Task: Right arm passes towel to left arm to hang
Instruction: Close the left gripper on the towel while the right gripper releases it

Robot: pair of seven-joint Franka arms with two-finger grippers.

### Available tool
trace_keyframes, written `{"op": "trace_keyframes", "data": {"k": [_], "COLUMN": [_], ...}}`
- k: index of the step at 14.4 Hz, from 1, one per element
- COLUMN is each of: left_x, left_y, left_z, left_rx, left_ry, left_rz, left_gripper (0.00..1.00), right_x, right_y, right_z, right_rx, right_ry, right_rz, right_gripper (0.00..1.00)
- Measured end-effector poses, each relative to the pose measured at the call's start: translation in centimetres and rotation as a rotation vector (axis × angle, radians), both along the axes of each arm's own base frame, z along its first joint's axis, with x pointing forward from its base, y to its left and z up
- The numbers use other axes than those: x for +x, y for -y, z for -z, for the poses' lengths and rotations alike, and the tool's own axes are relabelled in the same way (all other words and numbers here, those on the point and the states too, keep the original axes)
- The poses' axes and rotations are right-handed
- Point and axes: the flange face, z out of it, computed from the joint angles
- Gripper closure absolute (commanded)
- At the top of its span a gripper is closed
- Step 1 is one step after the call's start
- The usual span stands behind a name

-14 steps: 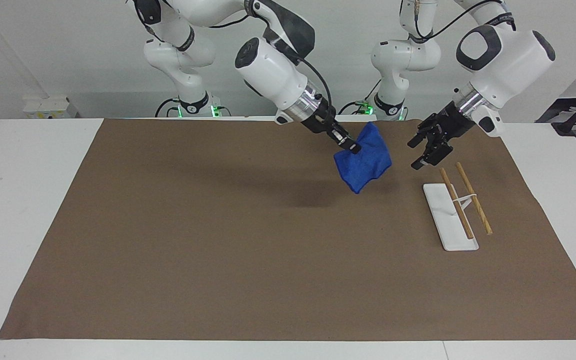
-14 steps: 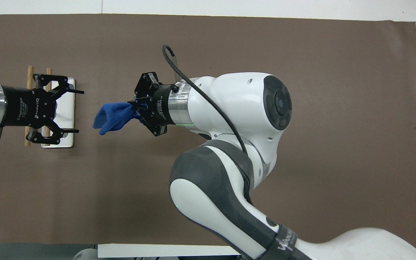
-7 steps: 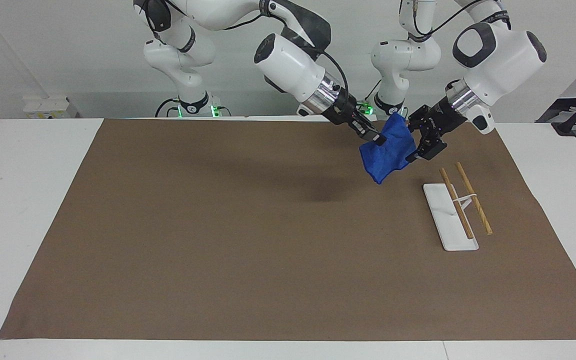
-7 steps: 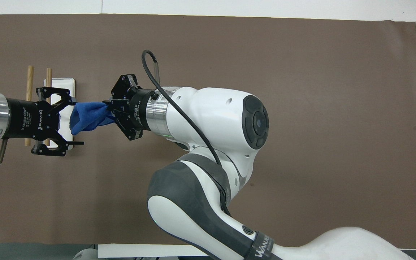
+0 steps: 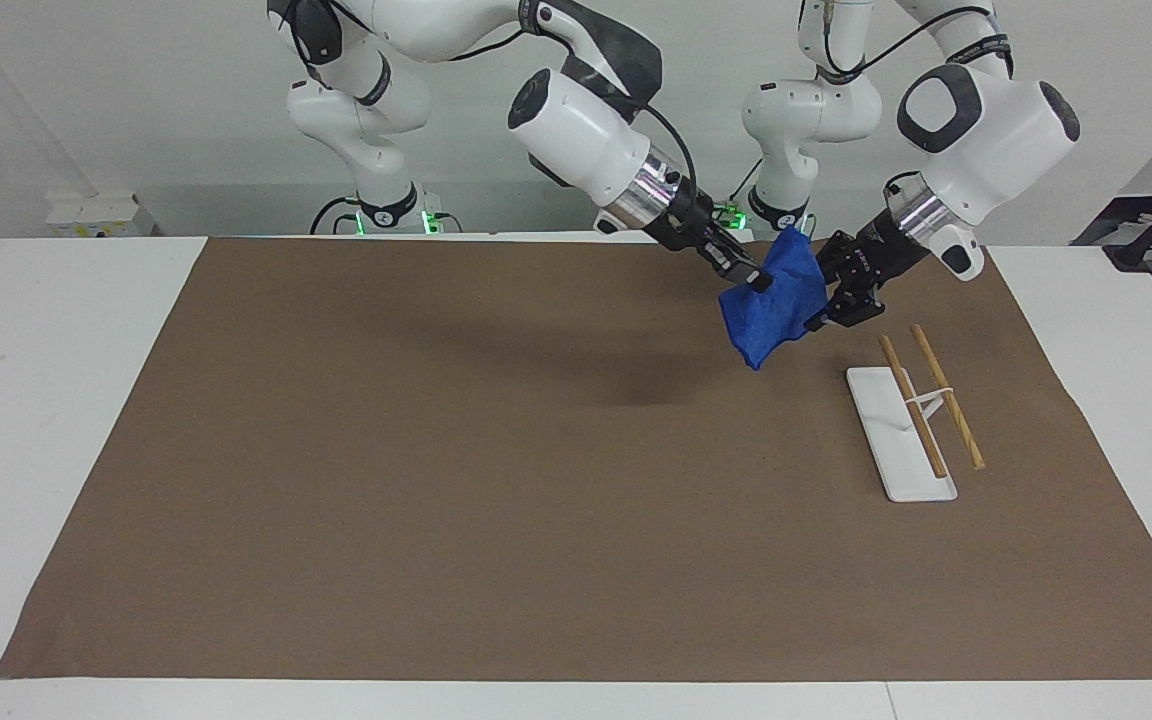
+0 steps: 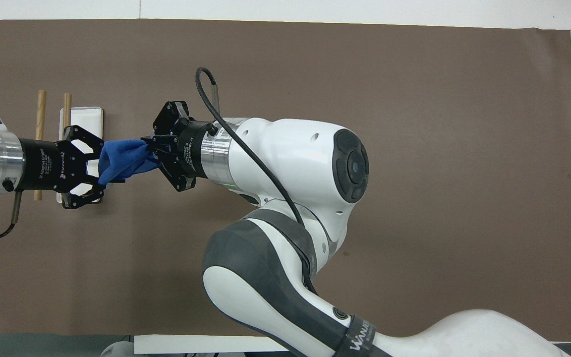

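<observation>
The towel [image 5: 774, 305], a bright blue cloth, hangs bunched in the air between my two grippers, above the brown mat [image 5: 436, 480] that covers the desk. In the facing view it sits at about two o'clock from the mat's middle, toward the left arm's end. My right gripper [image 5: 741, 270] is clenched on the towel's upper edge, its arm reaching in from eleven o'clock. My left gripper [image 5: 829, 300] comes in from one o'clock, and in the overhead view its fingers [image 6: 98, 184] stand on either side of the cloth's free end; I cannot tell whether they have closed on it. On the mat, at about four o'clock from the towel in the facing view, stands a white rack base [image 5: 886, 425] carrying two wooden rods [image 5: 946, 395] side by side.
</observation>
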Motion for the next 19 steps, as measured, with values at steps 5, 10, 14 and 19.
{"op": "trace_keyframes", "data": {"k": [5, 10, 14, 19], "left_x": [0.4, 0.9, 2.2, 2.4], "left_y": [-0.1, -0.1, 0.0, 0.0], "left_z": [0.3, -0.4, -1.3, -1.3], "left_rx": [0.000, -0.001, -0.004, -0.002], "left_ry": [0.007, 0.032, 0.060, 0.082], "left_rz": [-0.012, -0.010, 0.002, 0.035], "left_gripper": [1.00, 1.00, 1.00, 1.00], "right_x": [0.0, 0.0, 0.1, 0.4], "right_y": [0.0, 0.0, 0.1, 0.4], "right_z": [0.0, 0.0, 0.1, 0.3], "right_rx": [0.000, 0.000, 0.000, -0.007], "right_ry": [0.000, 0.000, -0.001, 0.014], "right_rz": [0.000, 0.000, 0.002, -0.007], "right_gripper": [1.00, 0.99, 0.30, 0.00]}}
